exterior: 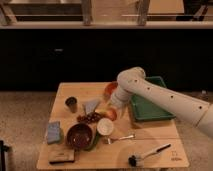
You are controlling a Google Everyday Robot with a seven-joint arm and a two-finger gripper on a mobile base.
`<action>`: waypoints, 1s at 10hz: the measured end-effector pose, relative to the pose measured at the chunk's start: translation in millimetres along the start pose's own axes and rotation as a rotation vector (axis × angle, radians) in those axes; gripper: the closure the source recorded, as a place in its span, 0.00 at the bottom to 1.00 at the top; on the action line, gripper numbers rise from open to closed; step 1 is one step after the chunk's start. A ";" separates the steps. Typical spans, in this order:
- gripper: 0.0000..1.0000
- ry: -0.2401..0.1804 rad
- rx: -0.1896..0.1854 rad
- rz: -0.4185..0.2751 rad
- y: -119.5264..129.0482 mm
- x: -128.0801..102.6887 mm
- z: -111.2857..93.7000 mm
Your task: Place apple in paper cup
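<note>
The apple [110, 114], small and orange-red with a yellowish patch, is near the middle of the wooden table [155, 135]. The white paper cup [105, 127] stands upright just in front of it, almost touching. My gripper [114, 106] is at the end of the white arm [160, 95], which reaches in from the right. The gripper is directly over the back of the apple, at or very near it. The arm's end hides the contact, so I cannot tell whether the apple is held.
An orange-red bowl [110, 89] sits behind the gripper and a green tray [150, 105] to its right. Left of the apple are dark grapes [90, 118], a maroon bowl [80, 135], a small brown cup [71, 104] and a blue sponge [53, 132]. A fork [120, 138] and a brush [147, 154] lie in front.
</note>
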 end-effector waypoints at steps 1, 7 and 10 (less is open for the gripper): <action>1.00 0.010 0.005 0.001 -4.2 2.4 -0.1; 1.00 0.097 0.088 -0.033 -23.3 6.6 -33.7; 1.00 0.104 0.152 -0.136 -26.0 -3.7 -55.1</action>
